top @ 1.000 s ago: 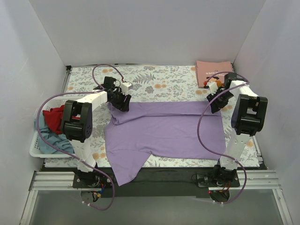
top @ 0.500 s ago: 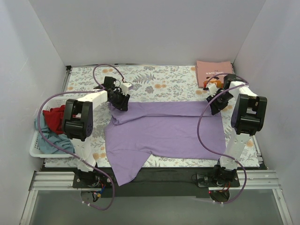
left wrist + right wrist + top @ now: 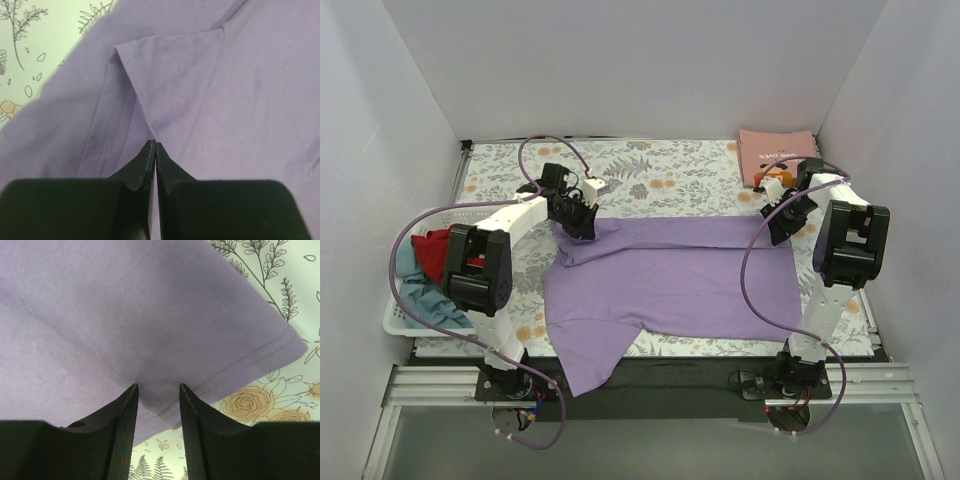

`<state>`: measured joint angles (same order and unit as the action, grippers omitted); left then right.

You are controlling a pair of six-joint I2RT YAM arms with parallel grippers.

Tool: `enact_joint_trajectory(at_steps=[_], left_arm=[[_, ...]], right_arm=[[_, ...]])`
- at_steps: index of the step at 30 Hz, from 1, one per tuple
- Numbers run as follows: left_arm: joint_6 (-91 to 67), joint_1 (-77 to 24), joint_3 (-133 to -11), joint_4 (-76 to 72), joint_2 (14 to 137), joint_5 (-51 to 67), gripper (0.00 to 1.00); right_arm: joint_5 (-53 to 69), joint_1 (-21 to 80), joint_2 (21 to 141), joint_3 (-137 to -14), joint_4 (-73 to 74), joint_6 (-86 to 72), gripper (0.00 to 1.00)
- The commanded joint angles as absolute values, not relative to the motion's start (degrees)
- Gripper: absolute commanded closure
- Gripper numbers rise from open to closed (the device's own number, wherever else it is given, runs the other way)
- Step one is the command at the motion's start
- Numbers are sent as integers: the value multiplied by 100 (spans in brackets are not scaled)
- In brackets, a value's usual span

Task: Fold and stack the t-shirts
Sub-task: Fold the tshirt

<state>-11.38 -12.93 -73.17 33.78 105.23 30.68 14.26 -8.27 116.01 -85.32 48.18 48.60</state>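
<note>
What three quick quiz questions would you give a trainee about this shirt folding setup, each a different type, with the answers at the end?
1. True or false: the left gripper is shut on a fold of the lavender t-shirt.
2. Multiple choice: where does the folded salmon-pink t-shirt lie? A. hanging off the near edge. B. at the far right corner of the floral table cloth. C. beneath the lavender t-shirt.
3. Fill in the blank: the red t-shirt sits in a white ___ at the left side of the table.

Key: 1 true; 2 B; 3 basket.
</note>
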Motion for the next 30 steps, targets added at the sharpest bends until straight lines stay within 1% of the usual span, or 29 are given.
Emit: enact_joint_trajectory(at_steps=[1,6,11,14,18,19,21,22,23,24,28,30], left_arm=[[-1046,-1371,-7190,3507,10011,3208,100],[-1046,-1415,-7119,3568,9731,3260,100],[-949,-1713,-6882,3761,9221,3331,100],[-958,-1977,-6558,3955,8790,3454,100],[-1046,-2678,-5960,4122,8149,3419,100],[-1037,-2829,-5654,4166,8043,3367,98],[-1002,-3171,-5337,4210,7727,3261,83],[-976,-3242,-5204,4219,7612,3200,72],[-923,-3278,-5003,4219,7403,3156,63],[-888,-3296,-4966,4227,7331,3112,59],[-1010,-3200,-5229,4246,7181,2970,58],[-1264,-2833,-5517,4114,7311,3145,57]], right_arm=[[1477,-853,11549,-8639,4913,4860,55],[1477,-853,11505,-8649,4913,4843,55],[1424,-853,11417,-8622,4922,4869,56],[1406,-853,11373,-8596,4922,4887,56],[1389,-853,11320,-8552,4922,4913,56],[1389,-853,11312,-8543,4922,4922,56],[1389,-853,11312,-8534,4931,4922,56],[1389,-853,11312,-8534,4931,4913,56],[1389,-853,11312,-8534,4931,4913,56],[1389,-853,11303,-8525,4931,4913,56],[1389,-853,11294,-8490,4948,4931,55],[1406,-853,11294,-8499,4957,4922,56]])
